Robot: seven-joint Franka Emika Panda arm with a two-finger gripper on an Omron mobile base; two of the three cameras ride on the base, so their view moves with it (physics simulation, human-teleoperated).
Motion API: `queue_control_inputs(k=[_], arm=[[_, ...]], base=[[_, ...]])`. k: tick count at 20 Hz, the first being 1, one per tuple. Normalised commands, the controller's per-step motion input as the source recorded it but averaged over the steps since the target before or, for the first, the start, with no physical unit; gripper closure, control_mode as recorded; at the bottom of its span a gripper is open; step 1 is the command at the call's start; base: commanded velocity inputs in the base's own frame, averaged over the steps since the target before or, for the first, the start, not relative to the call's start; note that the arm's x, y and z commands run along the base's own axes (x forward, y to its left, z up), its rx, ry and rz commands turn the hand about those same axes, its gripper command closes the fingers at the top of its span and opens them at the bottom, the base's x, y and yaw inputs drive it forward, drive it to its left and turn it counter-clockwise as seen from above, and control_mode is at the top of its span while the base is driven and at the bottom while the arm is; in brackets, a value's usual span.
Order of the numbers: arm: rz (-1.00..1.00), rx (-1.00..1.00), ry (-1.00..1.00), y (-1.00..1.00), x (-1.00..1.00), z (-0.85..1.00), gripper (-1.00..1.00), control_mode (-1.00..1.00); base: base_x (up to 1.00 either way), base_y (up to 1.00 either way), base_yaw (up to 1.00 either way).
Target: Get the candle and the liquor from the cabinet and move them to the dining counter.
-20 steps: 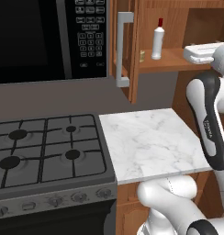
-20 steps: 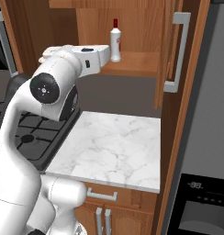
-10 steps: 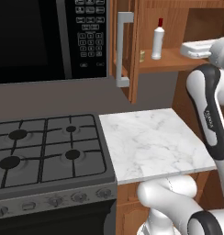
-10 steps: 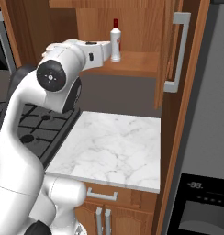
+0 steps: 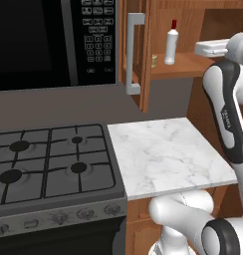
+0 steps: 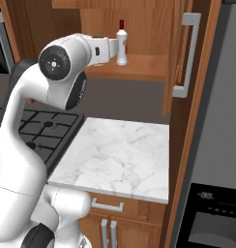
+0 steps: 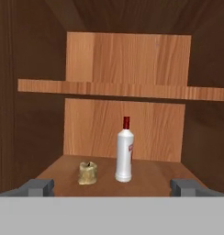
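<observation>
Your gripper (image 7: 111,186) faces into the open cabinet (image 7: 127,59) with its jaws spread wide and nothing between them; the liquor (image 7: 124,151) stands upright on the cabinet floor, ahead of the fingertips (image 7: 38,187); the candle (image 7: 87,172) sits just left of the bottle, apart from it; below lies a small marble slab (image 5: 166,154) beside the stove (image 5: 49,162).

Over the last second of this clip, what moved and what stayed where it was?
The white arm swung its wrist up and in toward the open brown wooden wall cabinet, bringing the two-finger gripper level with the shelf and nearer the slim white bottle with the red cap. Nothing was grasped; the jaws stayed wide open. The bottle and the small tan-gold candle stayed on the shelf, the base unmoved.
</observation>
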Motion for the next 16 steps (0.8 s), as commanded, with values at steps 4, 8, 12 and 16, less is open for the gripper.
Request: queue_control_inputs(k=[4,8,12,16], arm=[[-0.01,0.0,0.0,0.0,0.15,0.0,-1.0,-1.0],[-0.02,0.0,0.0,0.0,0.2,0.0,-1.0,-1.0],[-0.01,0.0,0.0,0.0,0.12,0.0,-1.0,-1.0],[0.0,0.0,0.0,0.0,0.04,0.0,-1.0,-1.0]], base=[[0.0,0.0,0.0],[0.0,0.0,0.0],[0.0,0.0,0.0],[0.0,0.0,0.0]])
